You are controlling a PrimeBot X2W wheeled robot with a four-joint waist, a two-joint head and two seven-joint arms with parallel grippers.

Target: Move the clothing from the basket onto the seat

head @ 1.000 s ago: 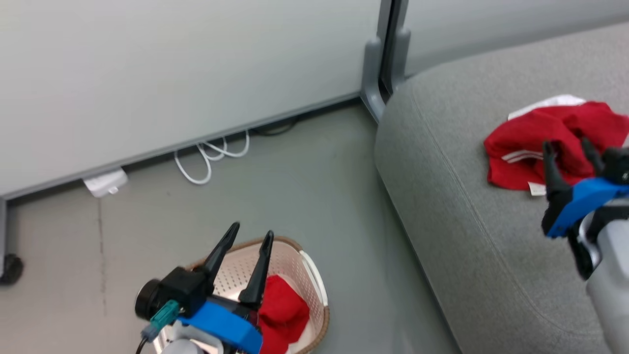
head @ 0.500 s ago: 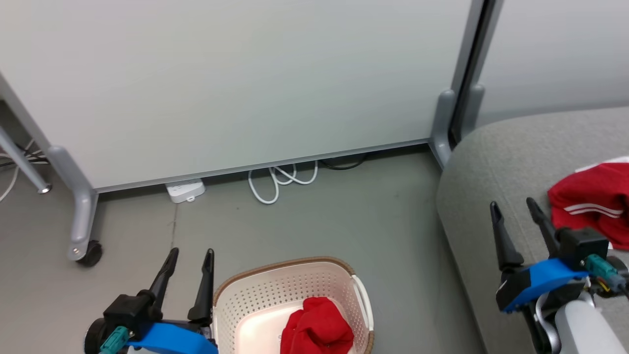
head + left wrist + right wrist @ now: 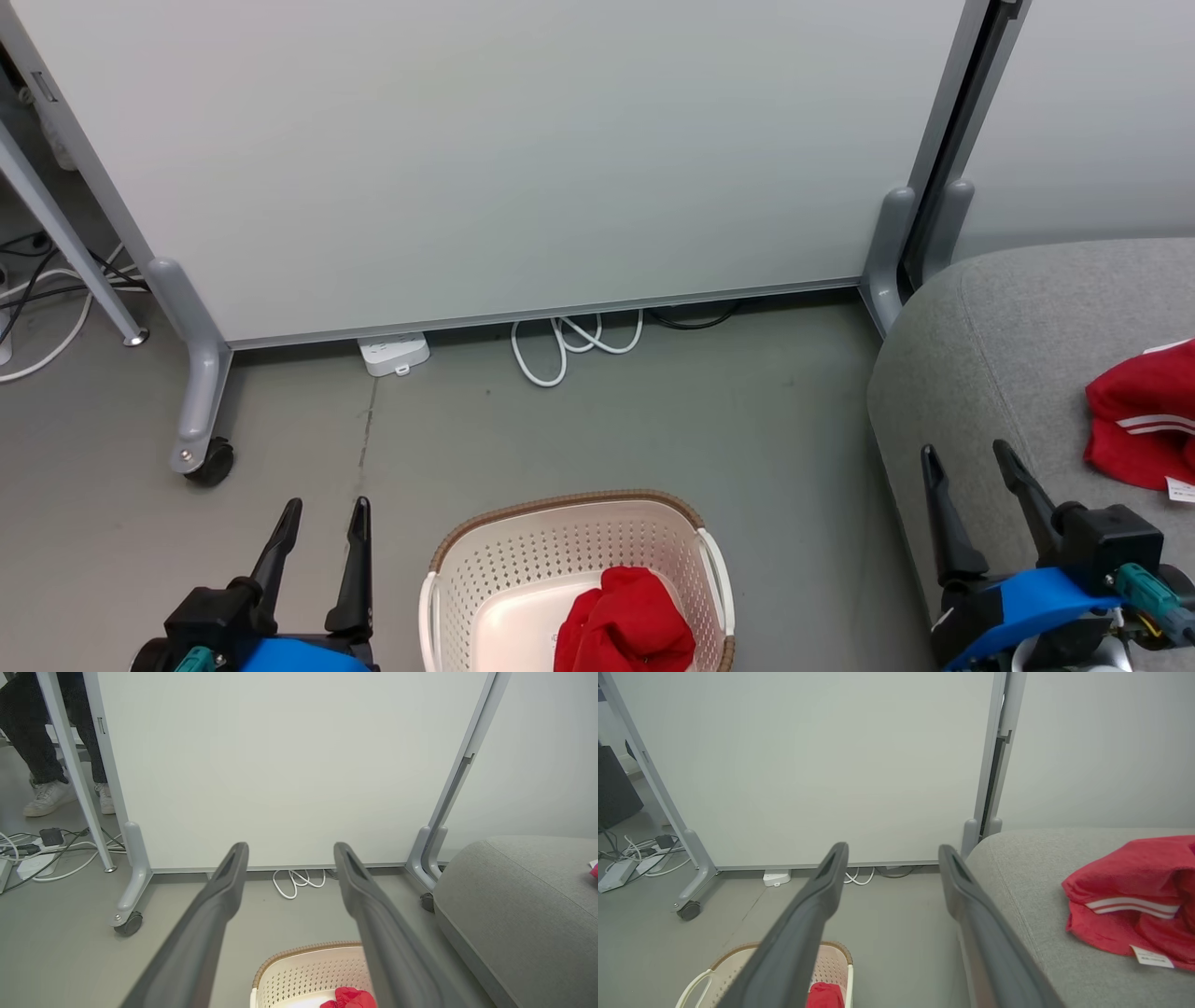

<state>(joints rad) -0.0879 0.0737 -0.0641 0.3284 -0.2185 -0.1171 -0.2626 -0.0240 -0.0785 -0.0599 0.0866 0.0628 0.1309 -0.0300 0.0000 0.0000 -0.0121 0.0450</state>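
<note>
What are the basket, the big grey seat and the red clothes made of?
The basket looks like smooth cream plastic with rows of holes; its brown rim looks woven, perhaps moulded. The seat seems padded under matte grey cloth, with a stitched seam. The red clothes look like soft fabric: they crumple into folds.

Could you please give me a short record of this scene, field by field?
basket: on the floor, front centre
garment in basket: red, crumpled
seat: grey, right of basket
garment on seat: red, white stripes, tag
left gripper: open, empty, left of basket
right gripper: open, empty, by seat's edge
left to do: one garment to move
</note>
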